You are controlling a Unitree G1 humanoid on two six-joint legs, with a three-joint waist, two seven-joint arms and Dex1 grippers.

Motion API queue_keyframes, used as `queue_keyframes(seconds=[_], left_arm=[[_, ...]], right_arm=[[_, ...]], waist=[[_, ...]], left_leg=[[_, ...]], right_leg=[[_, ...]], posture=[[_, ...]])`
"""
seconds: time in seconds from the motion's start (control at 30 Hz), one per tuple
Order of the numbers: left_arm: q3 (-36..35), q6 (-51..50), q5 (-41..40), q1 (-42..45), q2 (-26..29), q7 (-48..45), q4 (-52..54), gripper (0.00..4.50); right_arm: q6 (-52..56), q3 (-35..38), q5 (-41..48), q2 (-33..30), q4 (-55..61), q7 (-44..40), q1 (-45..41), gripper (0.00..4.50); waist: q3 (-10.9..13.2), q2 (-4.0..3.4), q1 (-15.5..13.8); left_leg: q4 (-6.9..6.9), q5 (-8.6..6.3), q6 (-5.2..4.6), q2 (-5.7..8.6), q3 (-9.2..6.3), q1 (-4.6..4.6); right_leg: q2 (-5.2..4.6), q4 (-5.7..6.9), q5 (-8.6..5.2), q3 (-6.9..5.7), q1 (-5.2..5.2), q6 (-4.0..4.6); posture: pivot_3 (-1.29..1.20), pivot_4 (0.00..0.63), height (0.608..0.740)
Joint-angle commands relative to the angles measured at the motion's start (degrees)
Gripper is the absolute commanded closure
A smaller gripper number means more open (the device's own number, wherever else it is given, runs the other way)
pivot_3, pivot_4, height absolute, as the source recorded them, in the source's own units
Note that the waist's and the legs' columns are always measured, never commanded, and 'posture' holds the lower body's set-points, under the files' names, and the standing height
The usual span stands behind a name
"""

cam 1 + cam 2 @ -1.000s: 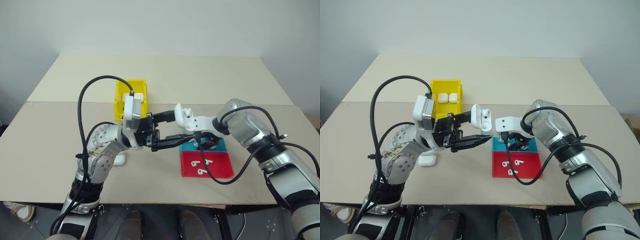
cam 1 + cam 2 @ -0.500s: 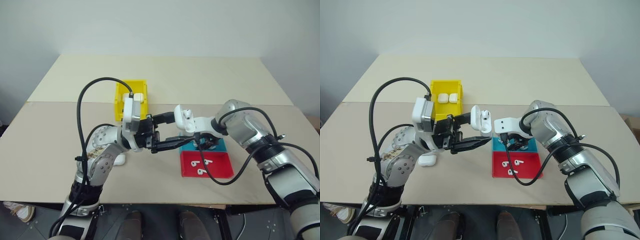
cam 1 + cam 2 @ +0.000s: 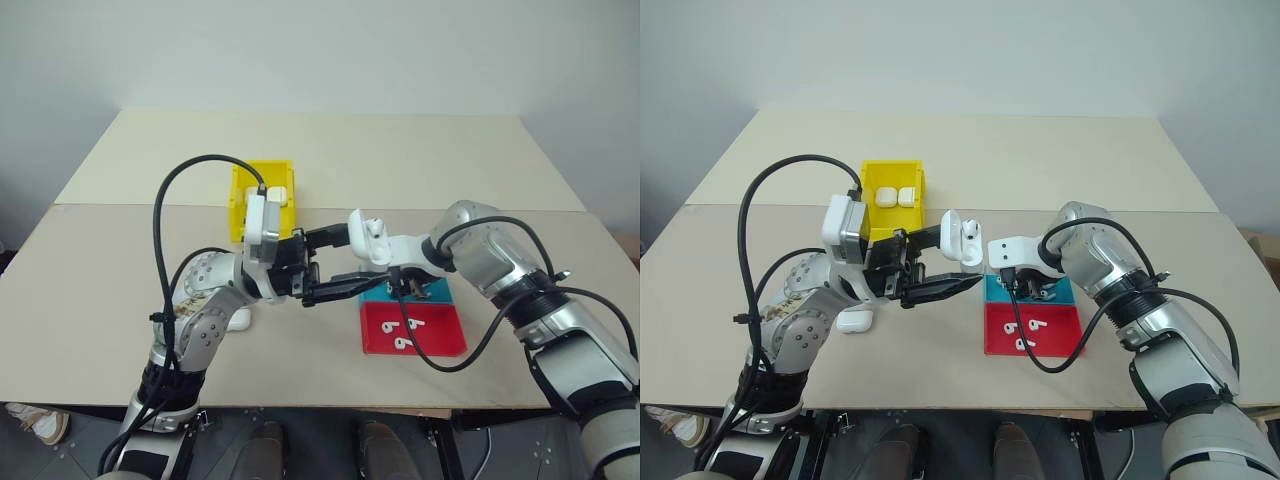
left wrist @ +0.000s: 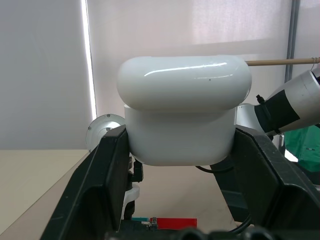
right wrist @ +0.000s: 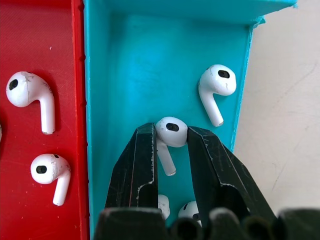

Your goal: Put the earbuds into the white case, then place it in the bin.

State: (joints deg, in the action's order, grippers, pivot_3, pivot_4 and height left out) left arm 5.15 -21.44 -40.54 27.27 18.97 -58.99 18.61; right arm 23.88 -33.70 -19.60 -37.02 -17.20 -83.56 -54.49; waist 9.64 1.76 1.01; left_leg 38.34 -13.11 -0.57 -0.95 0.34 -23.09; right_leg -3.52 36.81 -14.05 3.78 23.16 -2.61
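Right wrist view: right hand [image 5: 171, 150] fingers pinch a tiny white plastic earbud [image 5: 170, 132] in the shallow blue tray [image 5: 130, 65]; lift straight. Left hand [image 4: 180, 165] stays clamped on the glossy white case [image 4: 182, 115], which needs steady holding.

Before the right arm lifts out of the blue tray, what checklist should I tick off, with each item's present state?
1. Right gripper fingers on either side of one earbud in the blue tray: ok.
2. Firm pinch on that earbud: cannot tell.
3. Neighbouring earbud outside the fingers: ok.
4. Left gripper shut on the white case: ok.
5. Case lid open to receive an earbud: ok.
6. Bin unobstructed, two cases already inside: ok.
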Motion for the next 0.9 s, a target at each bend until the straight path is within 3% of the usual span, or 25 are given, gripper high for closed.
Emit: queue_keyframes(seconds=[0.03, 0.33, 0.5, 0.67, 0.73, 0.9], left_arm=[[-0.4, 0.9, -0.6, 0.8, -0.3, 0.1, 1.4, 1.74], [-0.3, 0.8, -1.0, 2.1, -0.5, -1.8, -0.3, 1.74], [-0.4, 0.9, -1.0, 3.1, -0.7, -2.8, -1.8, 1.74], [-0.8, 0.5, -1.3, 3.5, -0.6, -3.4, -2.4, 1.74], [-0.8, 0.5, -1.3, 3.6, -0.5, -3.6, -2.7, 1.74], [-0.8, 0.2, -1.2, 4.2, -0.5, -3.6, -3.4, 1.74]], right_arm=[[0.8, 0.0, -0.4, 0.1, -0.7, 0.2, 1.1, 3.83], [13.4, 14.1, 11.6, -5.5, 4.9, -1.1, 3.4, 3.83], [26.0, 32.8, 26.3, -4.8, 12.1, 3.6, 8.1, 3.83], [40.6, 54.9, 43.3, 2.0, 22.6, 11.4, 15.1, 3.83], [44.6, 62.7, 50.4, 7.3, 28.4, 15.6, 18.6, 3.83], [47.5, 70.3, 63.7, 20.8, 43.1, 27.3, 26.8, 3.83]], waist=[[0.0, 0.00, 0.0], [0.0, 0.00, -0.3], [0.0, 0.00, -0.2], [0.0, 0.00, -0.2], [0.0, 0.00, -0.3], [0.0, -0.02, -0.1]], left_leg=[[0.00, 0.00, 0.00, 0.00, 0.00, 0.00], [0.00, 0.00, 0.00, 0.02, -0.01, -0.21], [-0.01, 0.00, 0.00, 0.02, -0.05, -0.21], [-0.02, 0.00, -0.01, 0.00, -0.07, -0.18], [-0.02, 0.00, -0.01, 0.00, -0.09, -0.20], [-0.03, 0.00, -0.01, 0.00, -0.09, -0.21]], right_leg=[[0.00, 0.00, 0.00, 0.00, 0.00, 0.00], [-0.04, -0.08, 0.00, -0.02, 0.14, -0.01], [-0.02, -0.06, 0.00, -0.03, 0.12, -0.01], [0.00, -0.04, 0.00, -0.02, 0.10, -0.01], [0.00, -0.06, 0.00, -0.04, 0.09, -0.01], [0.00, -0.01, 0.00, 0.00, 0.12, -0.02]], posture=[[0.00, 0.150, 0.740], [0.00, 0.150, 0.740], [0.00, 0.150, 0.740], [0.00, 0.150, 0.740], [0.00, 0.150, 0.740], [0.00, 0.150, 0.740]])
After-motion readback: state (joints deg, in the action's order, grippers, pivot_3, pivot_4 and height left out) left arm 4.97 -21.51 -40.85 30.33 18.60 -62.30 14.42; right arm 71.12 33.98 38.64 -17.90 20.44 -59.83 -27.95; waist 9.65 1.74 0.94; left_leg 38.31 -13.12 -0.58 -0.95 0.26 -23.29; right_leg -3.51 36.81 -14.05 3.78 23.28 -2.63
